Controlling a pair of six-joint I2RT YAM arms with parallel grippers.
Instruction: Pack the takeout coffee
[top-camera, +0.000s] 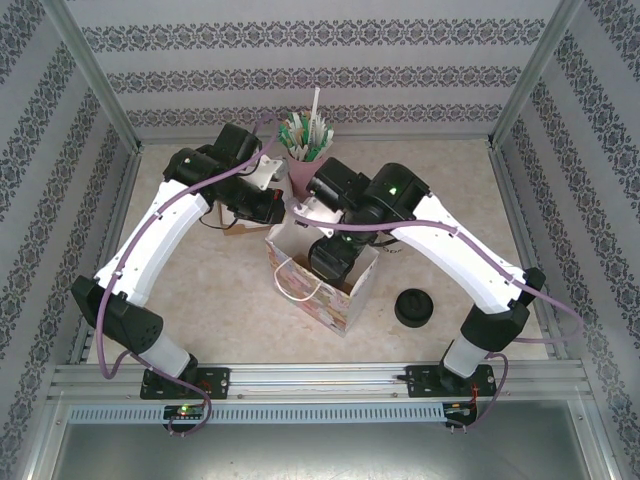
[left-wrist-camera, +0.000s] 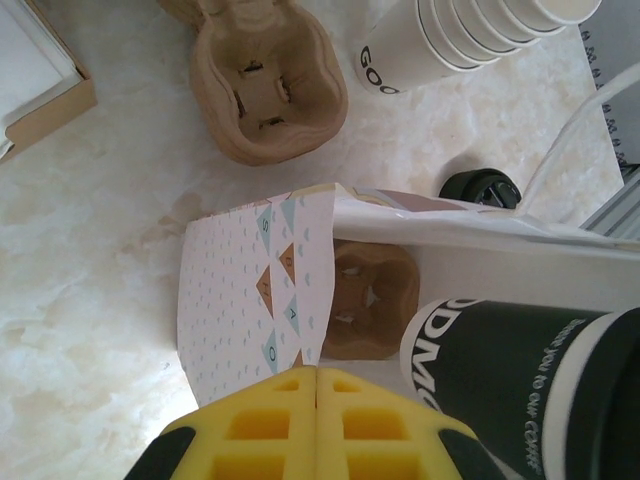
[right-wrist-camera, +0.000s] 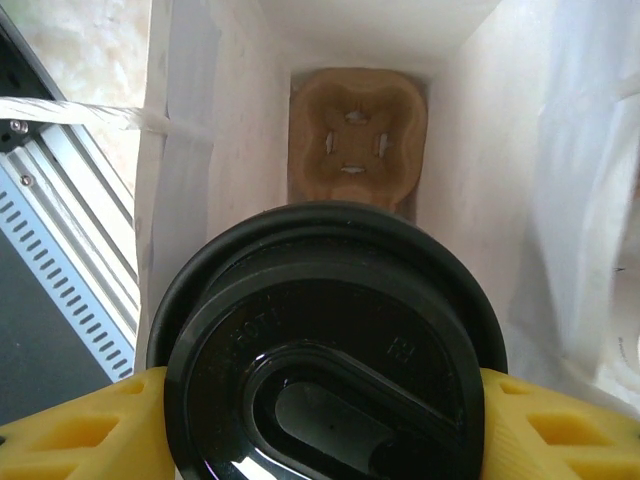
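Marbled counter (left-wrist-camera: 100, 300): our right hand (right-wrist-camera: 320, 420) grips the black-lidded dark paper cup (right-wrist-camera: 320, 300) straight above the brown pulp carrier (right-wrist-camera: 352, 140); our left hand (left-wrist-camera: 317, 400) pinches the patterned paper bag (left-wrist-camera: 250, 290).

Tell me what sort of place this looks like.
Probably a robot test cell staged as a café takeout counter: an aluminium frame with wallpapered walls encloses the table, which holds a stack of paper cups, a pulp cup carrier and a paper bag with the takeout coffee at its mouth.

One lidded cup (right-wrist-camera: 330, 360). One bag (top-camera: 335, 305). Two carriers (left-wrist-camera: 265, 85) (left-wrist-camera: 370, 300). One stack of lidless cups (left-wrist-camera: 470, 35). One pile of lids (top-camera: 414, 307). One box (left-wrist-camera: 40, 90). One pink cup (top-camera: 300, 175), its sticks (top-camera: 310, 135) too small to count. Two arms (top-camera: 150, 240) (top-camera: 470, 260).
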